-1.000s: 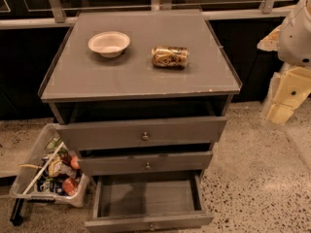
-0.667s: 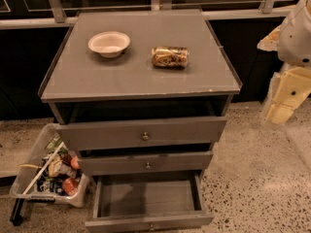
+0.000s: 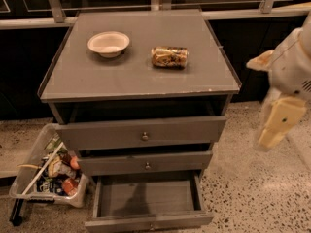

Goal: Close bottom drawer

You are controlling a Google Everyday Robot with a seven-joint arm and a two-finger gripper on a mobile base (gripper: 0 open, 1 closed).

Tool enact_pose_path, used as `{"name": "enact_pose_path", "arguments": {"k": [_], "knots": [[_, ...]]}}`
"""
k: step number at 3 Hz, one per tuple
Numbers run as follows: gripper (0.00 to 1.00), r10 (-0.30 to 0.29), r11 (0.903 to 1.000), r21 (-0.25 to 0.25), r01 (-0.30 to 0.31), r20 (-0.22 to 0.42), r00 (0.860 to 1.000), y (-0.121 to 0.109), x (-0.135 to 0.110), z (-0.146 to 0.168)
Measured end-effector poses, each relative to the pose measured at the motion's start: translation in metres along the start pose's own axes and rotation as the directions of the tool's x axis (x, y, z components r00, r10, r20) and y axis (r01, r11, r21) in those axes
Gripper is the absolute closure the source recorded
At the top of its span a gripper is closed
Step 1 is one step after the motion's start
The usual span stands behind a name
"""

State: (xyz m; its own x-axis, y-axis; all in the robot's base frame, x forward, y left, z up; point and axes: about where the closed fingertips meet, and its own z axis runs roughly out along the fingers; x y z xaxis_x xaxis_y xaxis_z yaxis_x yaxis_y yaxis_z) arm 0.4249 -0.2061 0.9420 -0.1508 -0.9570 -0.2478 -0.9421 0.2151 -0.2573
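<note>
The grey cabinet (image 3: 141,132) has not shifted. Its bottom drawer (image 3: 148,198) still stands pulled out at floor level. To the cabinet's right and apart from it, the claw (image 3: 276,125) hangs lower than a second ago; it is open. A cluttered bin (image 3: 48,171) flanks the drawer's left. A bowl (image 3: 108,43) and a can (image 3: 169,57) lie on the tabletop (image 3: 141,79).

The gripper (image 3: 275,124) hangs right of the cabinet (image 3: 146,84), apart from it. Left of its jaws, about level, sit the top drawer (image 3: 141,132) and the middle drawer (image 3: 146,163). Lower left, the bottom drawer (image 3: 148,198) juts out before both. Up and left of the jaws, on the cabinet top, a can (image 3: 169,57) lies right of a bowl (image 3: 108,43). Farthest left, a floor bin (image 3: 29,171) holds what seem to be packets.
</note>
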Motion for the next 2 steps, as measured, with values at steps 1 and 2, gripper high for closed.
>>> {"name": "enact_pose_path", "arguments": {"k": [1,2], "knots": [[0.0,-0.033,0.9995,-0.001,0.033,0.087,0.996,0.024,0.007,0.046],[0.18,-0.025,0.9996,-0.007,0.026,0.138,0.99,0.041,0.016,0.101]]}}
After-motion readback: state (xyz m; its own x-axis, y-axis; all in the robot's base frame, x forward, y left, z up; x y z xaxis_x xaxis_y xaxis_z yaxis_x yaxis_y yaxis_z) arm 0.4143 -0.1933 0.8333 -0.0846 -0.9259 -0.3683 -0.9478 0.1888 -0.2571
